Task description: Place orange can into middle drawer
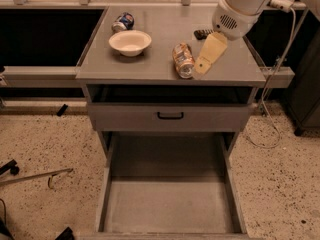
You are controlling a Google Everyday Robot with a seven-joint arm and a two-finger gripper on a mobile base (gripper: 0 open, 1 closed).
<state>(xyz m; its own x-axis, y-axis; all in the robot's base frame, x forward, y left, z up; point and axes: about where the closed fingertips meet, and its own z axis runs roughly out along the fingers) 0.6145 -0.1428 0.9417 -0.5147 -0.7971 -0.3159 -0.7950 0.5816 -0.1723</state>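
The orange can (182, 60) lies on its side on the grey cabinet top (155, 64), its silver end towards the front edge. My gripper (202, 66) hangs from the white arm (239, 6) and comes down right beside the can's right side, well above the top. The middle drawer (167, 204) is pulled out wide below; its flat grey floor is bare.
A white bowl (130, 41) and a blue-and-white can (123, 22) sit at the left rear of the top. A black object (202, 33) lies behind my gripper. A shut drawer front with a black handle (170, 116) sits above the open drawer. A cable (267, 119) hangs at the right.
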